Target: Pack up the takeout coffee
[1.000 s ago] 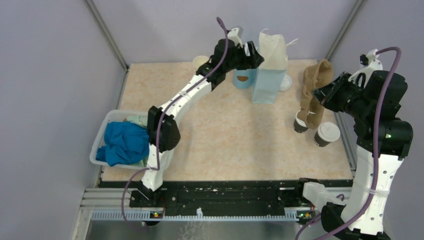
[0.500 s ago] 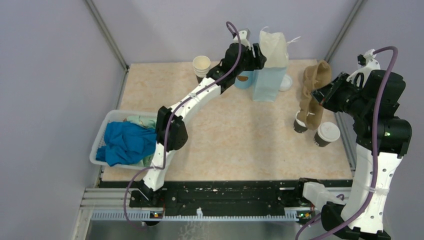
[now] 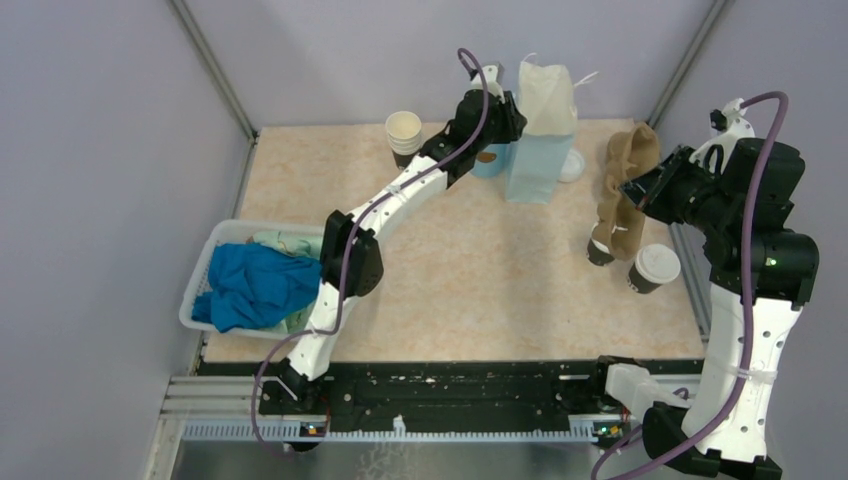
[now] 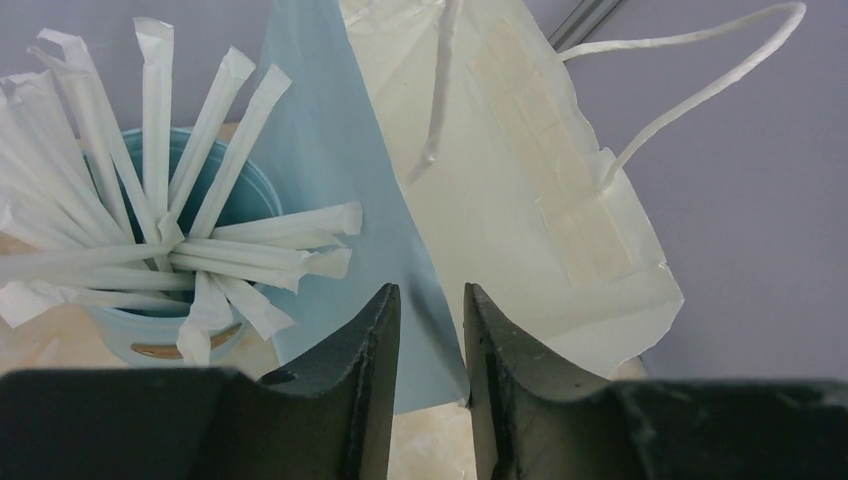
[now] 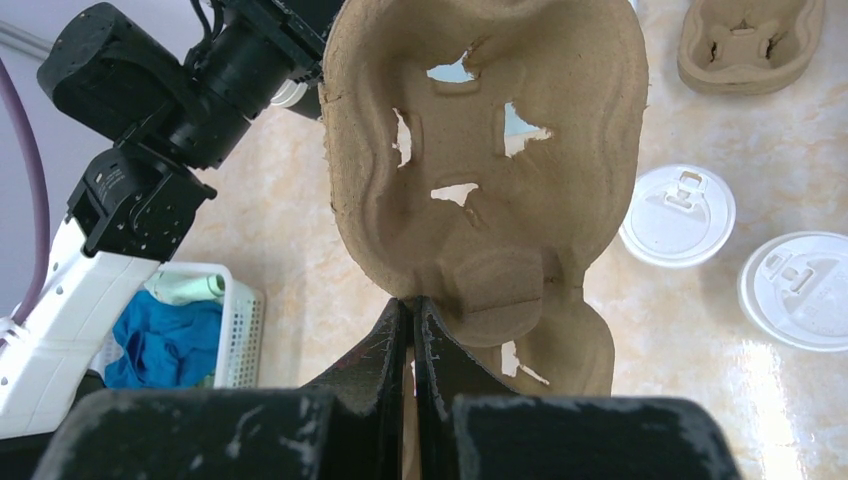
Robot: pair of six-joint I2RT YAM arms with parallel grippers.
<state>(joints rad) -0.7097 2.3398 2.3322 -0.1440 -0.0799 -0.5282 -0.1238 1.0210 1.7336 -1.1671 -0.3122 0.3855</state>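
Two arms are at work, yet the coffee (image 3: 655, 268) stands unpacked on the desk (image 3: 470, 270), well right of the bag (image 3: 540, 165) and nearer the arms' bases. From above, the left hand (image 3: 508, 108) is at the bag's top left edge. The right hand (image 3: 632, 190), right of the bag, holds a carrier (image 3: 622, 210) hanging on end, with a second cup (image 3: 600, 250) at its lower end.

On the left wrist, the hand (image 4: 427, 335) shows a narrow gap with the bag's blue edge running into it. Whether the fingers (image 4: 370, 350) press the paper I cannot tell. A straw cup (image 4: 150, 325) sits just left of the bag.

On the right wrist, the hand (image 5: 412, 315) is clamped tight on the carrier's rim.

This looks early in the task: the coffee is in neither carrier nor bag, so seating it and loading the bag both seem left to do.
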